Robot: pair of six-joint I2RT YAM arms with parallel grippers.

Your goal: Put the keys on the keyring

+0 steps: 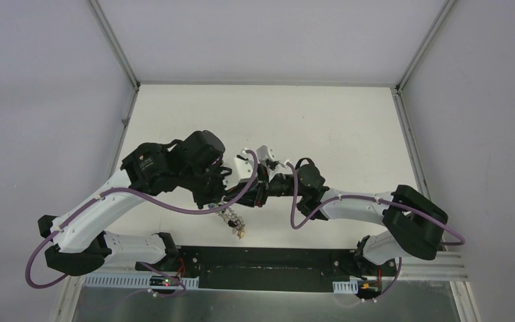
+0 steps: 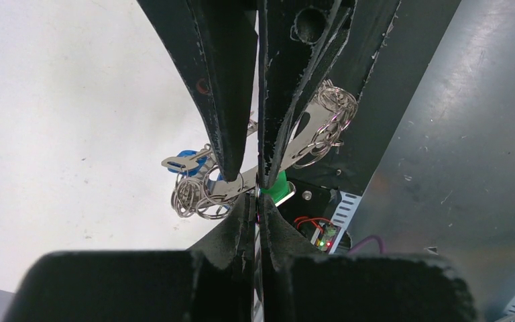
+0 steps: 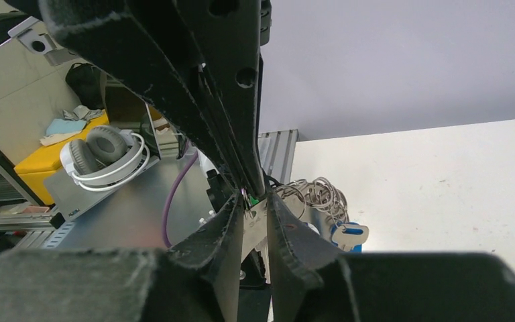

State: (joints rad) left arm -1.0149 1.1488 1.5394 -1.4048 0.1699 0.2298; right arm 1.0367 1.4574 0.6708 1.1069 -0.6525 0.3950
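Note:
Both grippers meet above the table's near middle. My left gripper (image 1: 218, 201) (image 2: 259, 198) is shut on a thin silvery edge of the keyring (image 2: 260, 221). Bunches of small rings (image 2: 194, 198) (image 3: 318, 194) hang from it. The blue-tagged key (image 2: 186, 161) (image 3: 350, 235) dangles on the table side. The green tag (image 2: 278, 184) peeks out right at the fingertips. My right gripper (image 1: 258, 194) (image 3: 256, 204) comes in opposite, its jaws a narrow gap apart with the keyring's flat silver plate (image 3: 255, 225) spanning that gap. Whether they press on it is unclear. A cluster of keys (image 1: 235, 225) hangs below.
White tabletop (image 1: 308, 121) with grey walls on three sides. The black base rail (image 1: 255, 265) and slotted cable ducts (image 1: 127, 280) lie just under the grippers. A grey metal plate (image 2: 456, 168) runs along the near side. Headphones (image 3: 107, 154) and a yellow box (image 3: 47, 157) sit off the table.

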